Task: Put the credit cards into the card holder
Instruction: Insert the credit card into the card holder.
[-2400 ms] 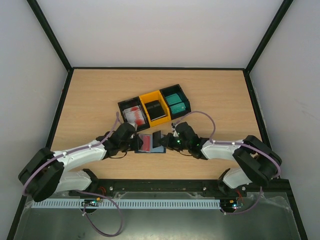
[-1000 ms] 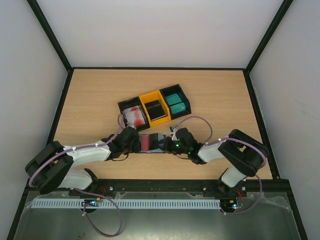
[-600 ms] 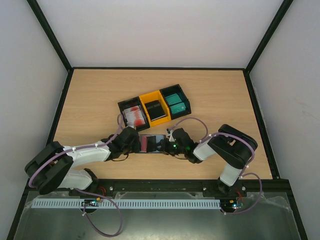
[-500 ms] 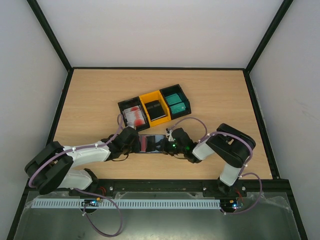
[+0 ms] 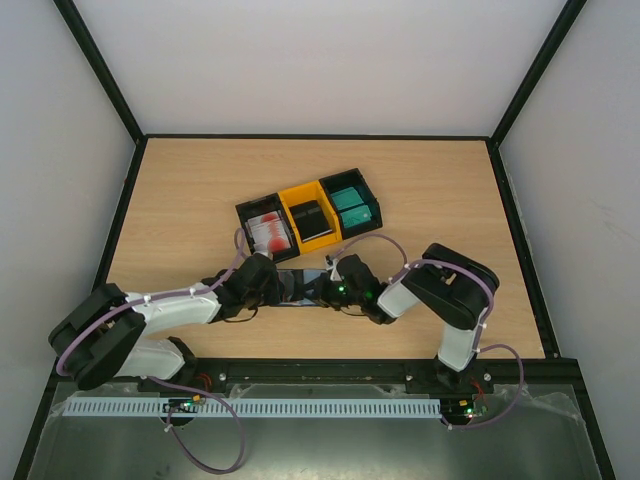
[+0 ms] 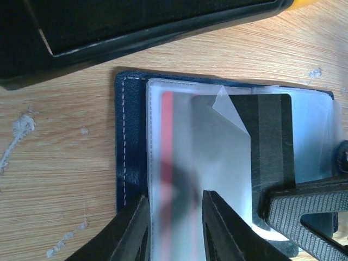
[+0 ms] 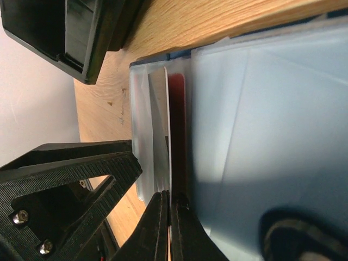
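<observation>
The navy card holder (image 5: pixel 298 283) lies open on the table between my two grippers, its clear sleeves up (image 6: pixel 130 136). A credit card (image 6: pixel 266 141), red at its left edge and dark at its right, sits partly under a clear sleeve. My right gripper (image 7: pixel 170 217) is shut on that card's edge (image 7: pixel 176 136), and one of its fingers (image 6: pixel 304 209) shows over the card's right end. My left gripper (image 6: pixel 175 223) is open, its fingers spread over the holder's left side. From above, the left gripper (image 5: pixel 272 287) and right gripper (image 5: pixel 322 290) nearly meet.
Three open bins stand in a row just behind the holder. A black one (image 5: pixel 265 228) holds white and red cards, a yellow one (image 5: pixel 312 218) black cards, another black one (image 5: pixel 350 208) teal cards. The nearest bin's wall (image 6: pixel 136 32) is close to the holder.
The right gripper has moved left toward the left gripper with the card. Less of the red card shows from above. The left gripper's fingers have spread a little.
</observation>
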`<action>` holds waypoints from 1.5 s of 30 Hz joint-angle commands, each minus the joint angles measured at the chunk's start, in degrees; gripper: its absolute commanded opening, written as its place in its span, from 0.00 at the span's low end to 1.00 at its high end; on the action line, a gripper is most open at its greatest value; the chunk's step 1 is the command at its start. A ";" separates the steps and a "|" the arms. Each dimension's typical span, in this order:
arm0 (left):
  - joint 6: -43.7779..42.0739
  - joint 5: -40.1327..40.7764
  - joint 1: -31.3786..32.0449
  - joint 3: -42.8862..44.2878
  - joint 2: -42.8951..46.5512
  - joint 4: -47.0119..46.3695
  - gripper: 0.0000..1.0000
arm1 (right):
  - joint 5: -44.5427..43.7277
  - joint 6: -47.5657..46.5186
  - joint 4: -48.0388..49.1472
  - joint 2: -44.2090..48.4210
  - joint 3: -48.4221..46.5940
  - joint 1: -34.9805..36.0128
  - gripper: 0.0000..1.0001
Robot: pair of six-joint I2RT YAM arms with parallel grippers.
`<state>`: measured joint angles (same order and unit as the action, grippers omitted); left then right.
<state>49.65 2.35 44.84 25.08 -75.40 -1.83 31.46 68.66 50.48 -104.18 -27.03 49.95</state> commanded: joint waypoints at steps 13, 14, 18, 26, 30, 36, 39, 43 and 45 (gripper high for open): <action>0.89 0.57 0.32 -2.62 0.53 4.68 0.27 | 2.09 4.31 3.60 -5.98 -2.66 0.85 0.02; 0.97 0.51 0.31 -2.63 0.57 4.60 0.27 | 2.27 4.43 3.77 -6.24 -2.87 0.85 0.03; 1.06 0.29 0.29 -2.83 0.47 4.20 0.25 | 2.80 4.44 4.47 -6.77 -3.22 0.96 0.06; 0.97 0.29 0.34 -3.00 0.59 4.11 0.24 | 1.97 2.83 2.05 -5.10 -3.38 0.96 0.16; 0.91 0.53 0.34 -3.10 0.77 4.11 0.24 | 0.42 1.65 -1.20 -2.87 -3.21 0.94 0.31; 0.84 0.46 0.34 -3.26 0.32 3.63 0.24 | -2.54 -0.68 -7.98 0.06 -3.96 0.97 0.43; 0.80 0.38 0.33 -3.16 0.15 3.41 0.24 | -3.61 -1.22 -10.78 0.72 -4.39 1.02 0.45; 0.64 0.16 0.34 -3.28 0.05 3.25 0.24 | -5.82 -3.00 -16.53 2.30 -5.60 1.51 0.47; 0.62 0.11 0.30 -3.25 -0.05 3.28 0.24 | -7.45 -4.08 -20.03 2.91 -6.84 1.88 0.47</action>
<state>50.39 3.07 44.84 23.66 -74.35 -2.72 29.45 67.88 42.15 -102.59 -32.34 51.20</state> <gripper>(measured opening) 0.236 0.468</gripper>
